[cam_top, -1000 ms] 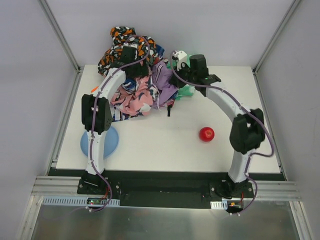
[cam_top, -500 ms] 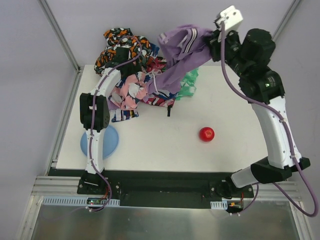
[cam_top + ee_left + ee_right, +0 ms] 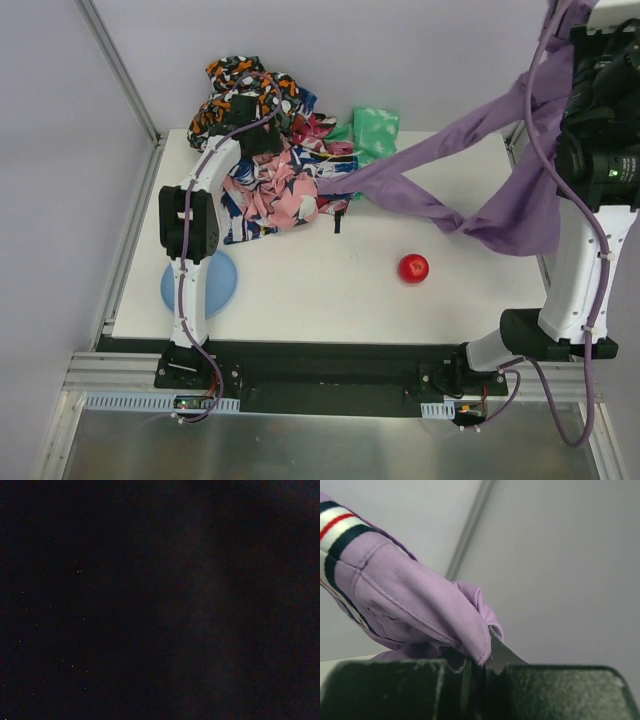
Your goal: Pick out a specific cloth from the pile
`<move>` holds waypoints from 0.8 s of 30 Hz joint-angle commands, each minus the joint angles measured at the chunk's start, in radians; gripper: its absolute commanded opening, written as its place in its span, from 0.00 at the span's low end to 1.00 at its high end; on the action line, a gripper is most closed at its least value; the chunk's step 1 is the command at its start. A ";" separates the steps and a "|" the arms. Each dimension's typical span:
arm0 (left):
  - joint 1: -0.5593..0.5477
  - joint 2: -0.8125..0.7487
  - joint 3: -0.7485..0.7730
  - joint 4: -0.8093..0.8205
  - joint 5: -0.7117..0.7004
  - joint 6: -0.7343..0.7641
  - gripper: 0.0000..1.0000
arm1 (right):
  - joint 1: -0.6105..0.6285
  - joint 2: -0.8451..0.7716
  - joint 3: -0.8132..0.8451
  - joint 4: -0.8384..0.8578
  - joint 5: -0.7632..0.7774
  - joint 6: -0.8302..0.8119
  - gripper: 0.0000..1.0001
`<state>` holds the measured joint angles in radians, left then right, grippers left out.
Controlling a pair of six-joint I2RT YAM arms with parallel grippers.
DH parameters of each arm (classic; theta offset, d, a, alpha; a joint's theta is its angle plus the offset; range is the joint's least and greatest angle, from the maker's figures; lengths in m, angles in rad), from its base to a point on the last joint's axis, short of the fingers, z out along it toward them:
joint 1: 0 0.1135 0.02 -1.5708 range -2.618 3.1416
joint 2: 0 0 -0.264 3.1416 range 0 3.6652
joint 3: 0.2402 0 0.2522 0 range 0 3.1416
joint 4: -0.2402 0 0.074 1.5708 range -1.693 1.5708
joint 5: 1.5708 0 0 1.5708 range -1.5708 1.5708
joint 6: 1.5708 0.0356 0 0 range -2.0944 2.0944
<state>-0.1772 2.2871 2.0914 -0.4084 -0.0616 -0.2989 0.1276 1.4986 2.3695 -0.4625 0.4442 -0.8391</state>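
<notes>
The lavender cloth (image 3: 500, 200) hangs stretched in the air, from the pile's right edge up to the top right corner. One end still lies against the pile (image 3: 250, 85), a heap of spotted, pink floral and navy prints at the back left. In the right wrist view my right gripper (image 3: 480, 665) is shut on a fold of the cloth (image 3: 410, 600), whose striped trim shows at the left. My left gripper (image 3: 258, 130) is pressed into the pile. Its fingers are hidden and the left wrist view is black.
A mint-green cloth (image 3: 375, 130) lies just right of the pile. A red ball (image 3: 413, 267) sits on the white table, under the hanging cloth's lower edge. A blue plate (image 3: 200, 283) is at the front left. A small black object (image 3: 338, 222) lies by the pile.
My right arm has swung up and far to the right, drawing the lavender cloth out of the pile and stretching it. The mint-green cloth is now uncovered. The left arm stayed on the pile.
</notes>
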 commanded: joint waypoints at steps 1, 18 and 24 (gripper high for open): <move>0.048 0.040 0.012 -0.040 -0.080 0.020 0.97 | -0.124 -0.012 0.046 0.156 0.030 0.026 0.00; 0.064 0.054 0.024 -0.058 -0.107 0.041 0.98 | -0.500 -0.027 -0.073 0.406 0.077 -0.022 0.01; 0.064 0.060 0.030 -0.059 -0.104 0.043 0.98 | -0.569 -0.051 -0.090 0.410 0.059 0.017 0.00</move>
<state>-0.1551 2.3039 2.1006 -0.4313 -0.0872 -0.2806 -0.4145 1.5154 2.2639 -0.2195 0.4957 -0.8314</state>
